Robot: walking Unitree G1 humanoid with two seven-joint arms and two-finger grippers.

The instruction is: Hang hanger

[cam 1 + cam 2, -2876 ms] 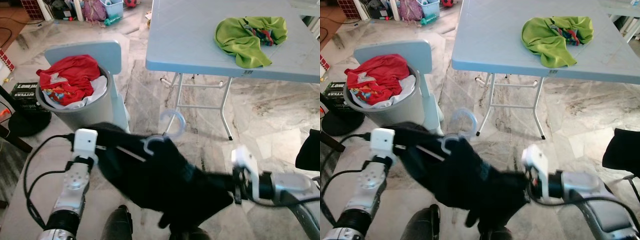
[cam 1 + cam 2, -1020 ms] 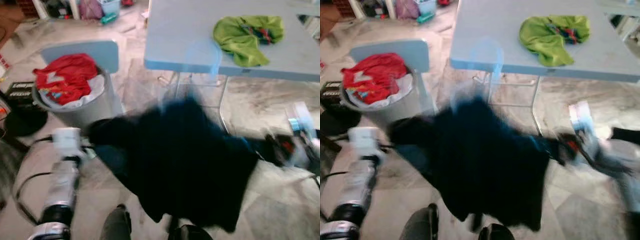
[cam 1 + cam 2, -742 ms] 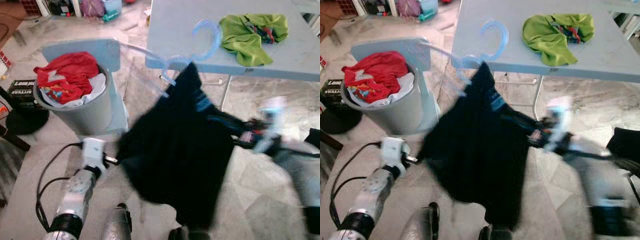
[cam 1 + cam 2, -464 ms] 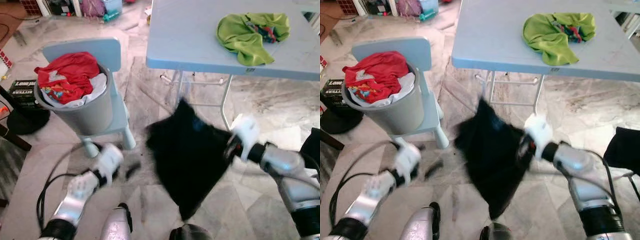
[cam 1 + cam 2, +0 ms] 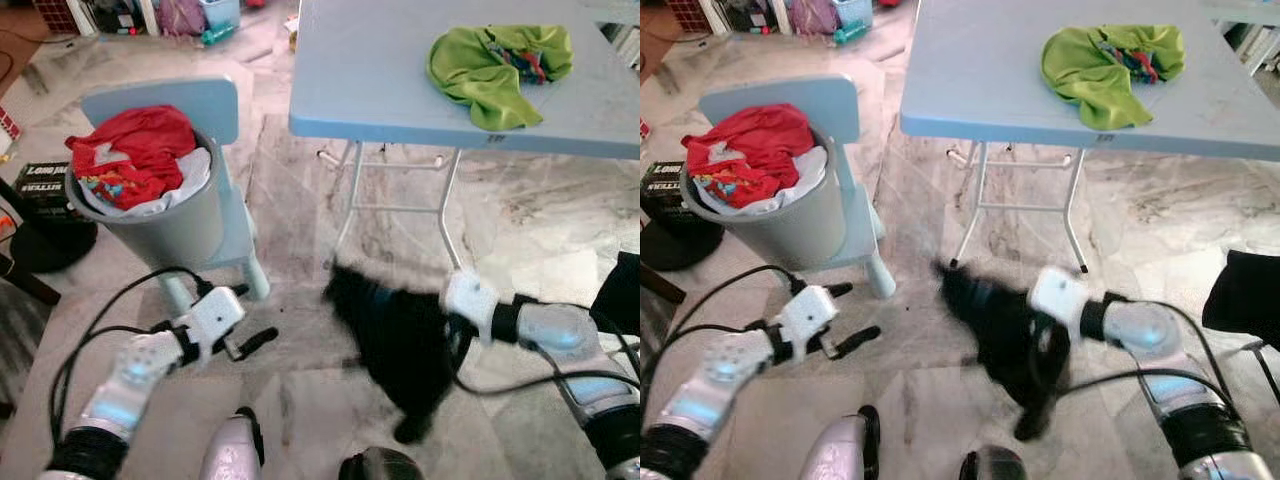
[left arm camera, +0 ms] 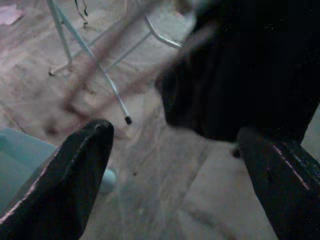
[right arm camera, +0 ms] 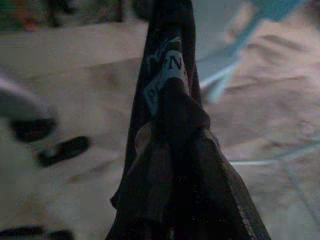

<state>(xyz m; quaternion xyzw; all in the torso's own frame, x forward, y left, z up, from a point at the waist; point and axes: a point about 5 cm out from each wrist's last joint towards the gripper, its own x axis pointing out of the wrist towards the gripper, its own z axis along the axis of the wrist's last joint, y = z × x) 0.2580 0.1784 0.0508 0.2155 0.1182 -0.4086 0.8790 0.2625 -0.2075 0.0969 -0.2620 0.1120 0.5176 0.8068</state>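
A black garment (image 5: 400, 340) hangs bunched low over the marble floor, just in front of the table legs. My right gripper (image 5: 447, 335) is shut on its upper edge, fingers buried in the cloth. In the right wrist view the garment (image 7: 170, 150) fills the middle, with its pale neck label (image 7: 165, 75) showing. My left gripper (image 5: 245, 318) stands open and holds nothing, low on the left and well apart from the garment. The left wrist view shows its two fingers (image 6: 75, 175) spread wide and the black garment (image 6: 245, 75) beyond them.
A grey bucket (image 5: 160, 225) heaped with red clothes sits on a pale blue chair (image 5: 185, 105) at left. A pale folding table (image 5: 380, 90) carries a green cloth (image 5: 495, 65). A dark object (image 5: 625, 290) is at the right edge. Black cables trail along both arms.
My left gripper has let go of the garment and drawn back, open. The garment has swung to my right gripper and dropped lower. The pale blue hanger seen earlier is now out of sight.
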